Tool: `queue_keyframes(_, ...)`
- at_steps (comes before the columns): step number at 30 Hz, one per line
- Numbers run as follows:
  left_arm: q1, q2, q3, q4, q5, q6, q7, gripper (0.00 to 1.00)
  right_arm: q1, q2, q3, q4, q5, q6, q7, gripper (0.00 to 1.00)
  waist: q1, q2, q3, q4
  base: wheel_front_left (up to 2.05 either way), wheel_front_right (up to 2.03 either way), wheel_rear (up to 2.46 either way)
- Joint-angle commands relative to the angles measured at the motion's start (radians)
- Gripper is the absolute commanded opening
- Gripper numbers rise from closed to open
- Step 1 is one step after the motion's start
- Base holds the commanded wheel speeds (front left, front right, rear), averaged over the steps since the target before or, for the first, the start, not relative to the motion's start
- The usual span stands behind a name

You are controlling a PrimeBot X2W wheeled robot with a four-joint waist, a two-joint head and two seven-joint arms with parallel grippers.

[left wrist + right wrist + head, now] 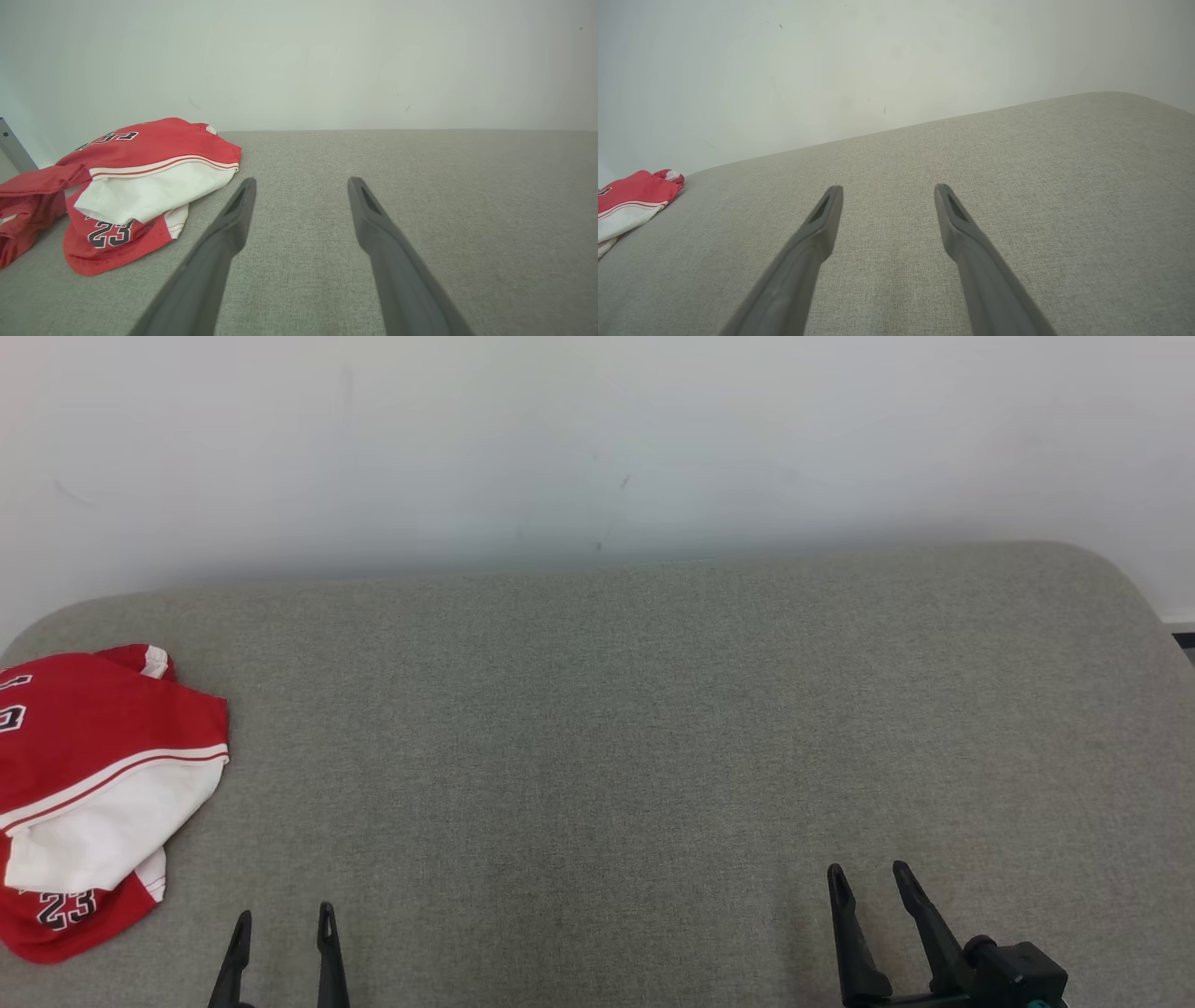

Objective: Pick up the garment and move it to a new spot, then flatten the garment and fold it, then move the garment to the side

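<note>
The garment (103,775) (crumpled, red and white) is heaped at the left edge of the cushion (597,728). The left gripper (285,912) and right gripper (867,868) are spread wide, empty.

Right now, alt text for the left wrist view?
A crumpled red and white jersey numbered 23 lies on the grey fabric surface, left of the left gripper, whose dark fingers stand open and empty. A pale wall rises behind.

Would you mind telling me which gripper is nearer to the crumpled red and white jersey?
Left. The left gripper hangs just right of the red and white jersey, apart; the right gripper is far across the grey fabric surface.
</note>
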Motion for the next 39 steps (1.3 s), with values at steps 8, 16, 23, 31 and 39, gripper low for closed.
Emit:
queue_keyframes(8,0.012,0.004,0.015,0.027,-0.031,-0.012,-0.004,1.00,0.013,0.000,0.000,-0.001,-0.007,-0.002,-0.001,1.00,0.0000,-0.0001,-0.003,0.001,0.00,0.00,0.00)
queue_keyframes(16,0.017,0.004,0.029,0.038,-0.043,-0.023,-0.004,1.00,0.018,0.000,-0.005,0.001,-0.008,-0.002,-0.001,1.00,0.0000,-0.0001,-0.007,0.003,0.00,0.00,0.00)
queue_keyframes(23,0.018,0.004,0.030,0.047,-0.051,-0.028,-0.004,1.00,0.020,0.000,-0.004,0.003,-0.010,-0.002,-0.001,1.00,0.0000,-0.0001,-0.010,0.003,0.00,0.00,0.00)
queue_keyframes(31,0.020,0.004,0.028,0.043,-0.053,-0.029,-0.004,1.00,0.022,0.000,-0.003,0.004,-0.004,-0.002,-0.001,1.00,0.0000,-0.0001,-0.013,0.003,0.00,0.00,0.00)
queue_keyframes(39,0.019,0.004,0.025,0.041,-0.058,-0.027,-0.004,1.00,0.020,0.000,-0.001,0.003,0.000,-0.002,-0.001,1.00,0.0000,-0.0001,-0.013,0.005,0.00,0.00,0.00)
